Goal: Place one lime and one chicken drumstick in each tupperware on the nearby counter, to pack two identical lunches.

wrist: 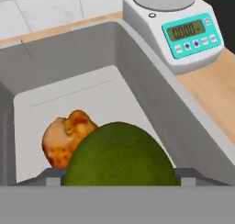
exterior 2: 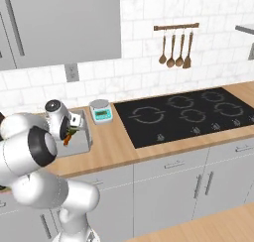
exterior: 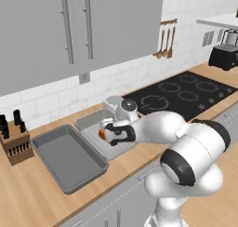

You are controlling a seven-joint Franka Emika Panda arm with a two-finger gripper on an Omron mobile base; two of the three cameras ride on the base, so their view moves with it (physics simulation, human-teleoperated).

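In the hand view a dark-green lime fills the space between the two fingertips, and my gripper is shut on it. Just below it lies an orange-brown chicken drumstick on the floor of a grey tupperware. From the left base view the gripper hangs low over this tupperware, with the drumstick showing orange beside the hand. A second tupperware lies to its left on the wood counter with nothing inside. The right base view has the gripper above the same tupperware.
A white kitchen scale stands right behind the tupperware. The black cooktop lies to the right. A knife block stands at the far left, a toaster far right, and utensils hang on the wall.
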